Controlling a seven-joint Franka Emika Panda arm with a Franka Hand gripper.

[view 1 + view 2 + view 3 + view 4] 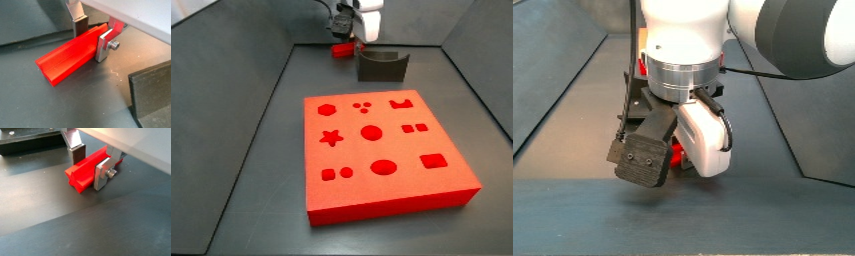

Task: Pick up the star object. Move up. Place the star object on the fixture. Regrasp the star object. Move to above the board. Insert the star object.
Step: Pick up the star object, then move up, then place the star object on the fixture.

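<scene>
Surface: dark grey matte floor (pixel 265 150) of a tray-like enclosure with sloping grey walls; it fills the background of both wrist views
Board: the board (pixel 382 155) lies flat near the middle of the floor in a side view; a thick bright red slab with star, circle, square, hexagon and crown recesses cut into its top
Fixture: the fixture (pixel 381 66) stands beyond the far edge of the board; dark grey, boxy, with a curved dip in its top; a dark slab edge in a wrist view (pixel 152 92) may be part of it (cannot tell for certain)
Gripper: the gripper (pixel 93 39) is down at the floor at the far end of the enclosure, just beside the fixture; in a side view its white body (pixel 687 60) hangs upright with the black camera mount in front
Fingers: the fingers (pixel 104 46) are drawn narrow around the star object, one silver plate with its screw on one flank, the dark-padded one (pixel 76 152) on the opposite flank
Star object: the star object (pixel 67 58) is a small red ridged bar lying lengthwise on the floor; clamped near one end, the rest sticking out free; also seen in a wrist view (pixel 85 172) and as a red speck under the gripper in a side view (pixel 344 47)
</scene>
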